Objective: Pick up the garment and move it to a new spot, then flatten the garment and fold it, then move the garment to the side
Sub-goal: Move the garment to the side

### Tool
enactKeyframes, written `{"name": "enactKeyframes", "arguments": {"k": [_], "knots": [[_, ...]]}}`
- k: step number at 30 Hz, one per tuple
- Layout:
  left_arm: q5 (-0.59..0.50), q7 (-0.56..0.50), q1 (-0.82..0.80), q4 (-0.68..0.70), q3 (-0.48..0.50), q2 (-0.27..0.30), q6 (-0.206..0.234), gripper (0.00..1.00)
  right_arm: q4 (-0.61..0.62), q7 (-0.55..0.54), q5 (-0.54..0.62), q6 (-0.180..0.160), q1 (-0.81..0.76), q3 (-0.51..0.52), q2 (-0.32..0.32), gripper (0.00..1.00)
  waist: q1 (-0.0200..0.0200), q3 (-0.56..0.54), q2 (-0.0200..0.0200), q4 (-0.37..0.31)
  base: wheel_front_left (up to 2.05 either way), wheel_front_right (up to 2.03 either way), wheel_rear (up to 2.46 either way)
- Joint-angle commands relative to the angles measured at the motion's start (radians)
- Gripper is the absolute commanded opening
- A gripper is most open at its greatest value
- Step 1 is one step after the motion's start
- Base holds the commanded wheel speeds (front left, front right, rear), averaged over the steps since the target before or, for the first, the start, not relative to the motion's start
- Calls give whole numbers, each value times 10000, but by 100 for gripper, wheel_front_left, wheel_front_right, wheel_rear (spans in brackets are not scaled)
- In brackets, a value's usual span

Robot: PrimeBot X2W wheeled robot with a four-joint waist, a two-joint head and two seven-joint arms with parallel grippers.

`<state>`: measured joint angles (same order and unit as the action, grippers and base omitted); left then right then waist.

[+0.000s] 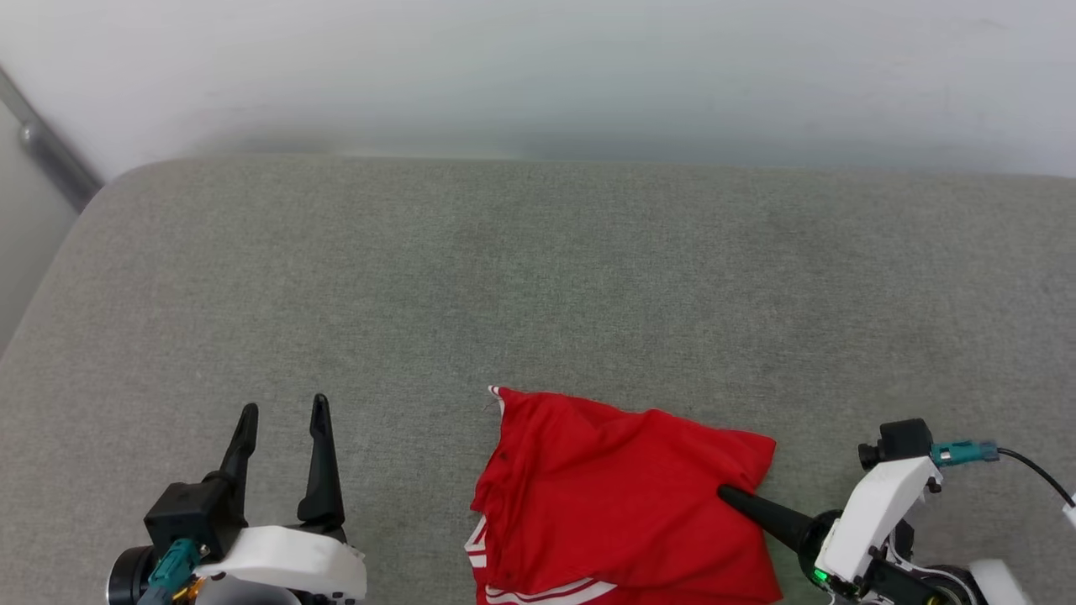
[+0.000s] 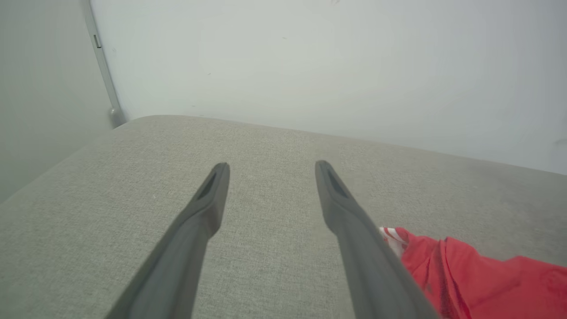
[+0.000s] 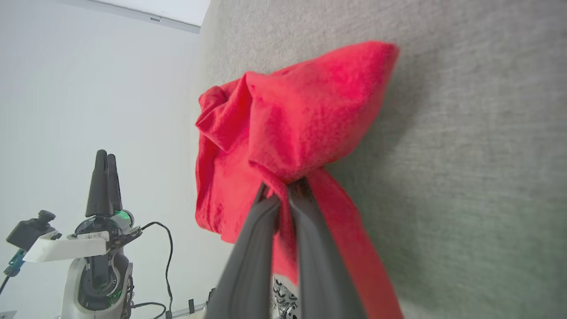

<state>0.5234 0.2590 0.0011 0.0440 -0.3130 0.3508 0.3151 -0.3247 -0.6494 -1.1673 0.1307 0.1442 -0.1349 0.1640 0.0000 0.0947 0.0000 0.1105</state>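
The garment (image 1: 622,496) is a crumpled red shirt with white striped trim, lying at the near edge of the grey cushion (image 1: 538,286). My right gripper (image 1: 728,494) reaches in from the lower right and is shut on the garment's right edge. In the right wrist view the two fingers (image 3: 310,230) pinch a bunched fold of the red cloth (image 3: 292,119). My left gripper (image 1: 284,413) stands open to the left of the garment, apart from it, nothing between its fingers. The left wrist view has the open gripper (image 2: 271,167) above bare cushion, with the garment's sleeve (image 2: 469,274) at lower right.
A pale wall (image 1: 538,76) backs the cushion. A grey metal bar (image 1: 50,143) runs down at the far left corner, where the cushion's rounded left edge falls away. Wide bare cushion lies beyond and left of the garment.
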Motion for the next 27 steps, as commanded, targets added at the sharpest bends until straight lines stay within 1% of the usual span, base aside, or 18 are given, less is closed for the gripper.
{"name": "enactKeyframes", "arguments": {"k": [1,4,7,9,11,13,18,21,22,23,27], "knots": [[-24,55,111,-4,36,26,-36,100,179,142,215,0,136,-195,258,0,0,-155,0,-161,0,0,0],[-10,58,179,47,78,49,-47,100,498,479,979,0,164,-896,852,0,0,-319,0,-457,0,0,0],[-2,61,299,135,121,78,-62,100,587,730,2082,-2,289,-1519,1610,0,0,-342,0,-900,0,0,0],[2,63,328,194,162,111,-61,100,489,813,2729,0,427,-1771,1972,0,0,-295,0,-1269,0,0,0],[-2,66,299,251,207,147,-96,100,425,884,3095,0,566,-1849,2188,0,0,-222,0,-1628,0,0,0],[-32,68,212,292,214,162,-127,100,232,951,3595,-5,716,-1775,2567,0,0,-127,0,-1957,0,0,0],[-156,71,-25,463,211,124,-207,100,-195,1356,4623,-3,1244,-1300,2984,0,0,291,0,-2803,0,0,0],[-278,67,-282,632,206,167,-253,100,-538,1671,5219,-3,1767,-995,3072,0,0,739,0,-3305,0,0,0],[-323,64,-411,669,157,187,-334,100,-745,1801,5480,-5,1946,-845,3151,0,0,915,0,-3426,0,0,0],[-323,64,-411,669,157,187,-334,100,-745,1801,5480,-5,1946,-845,3151,0,0,915,0,-3426,0,0,0],[-576,-57,-1075,880,13,345,-486,100,-1414,2567,6555,-3,2949,-366,3398,0,0,1768,0,-3831,0,0,0]]}}
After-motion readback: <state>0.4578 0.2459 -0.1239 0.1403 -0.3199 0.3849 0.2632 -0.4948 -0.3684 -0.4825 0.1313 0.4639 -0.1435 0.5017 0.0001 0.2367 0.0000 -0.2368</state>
